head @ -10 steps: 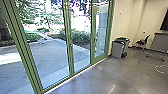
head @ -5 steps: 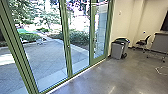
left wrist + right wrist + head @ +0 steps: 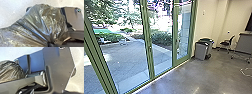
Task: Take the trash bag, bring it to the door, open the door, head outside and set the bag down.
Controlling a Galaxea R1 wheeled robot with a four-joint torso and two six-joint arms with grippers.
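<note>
Pinching the gathered neck of the trash bag (image 3: 41,25) with my left gripper (image 3: 50,44): the folds all run in to that one spot, so I read the fingers as closed on it, though their tips are hard to make out. Reason for the hold, as I judge it: the twisted neck is the strongest part, and gripping there lets the loose body hang and keeps the plastic from tearing.

Bag location: beside the base plate (image 3: 73,18), over the pale floor; its rounded side also shows by the jointed bar (image 3: 20,83). Kept near the body, probably so it clears the glass doors (image 3: 175,35).

Pose: left wrist low and close in to the base, camera facing the bag. Right wrist also near the plate, with the bag off to one side. State of my right gripper: cannot tell.

Surroundings: the doors look closed, with the paved yard (image 3: 125,53) beyond. Bins (image 3: 201,51) stand by the wall near the doors. Carrying stage, I judge; opening not yet done.
</note>
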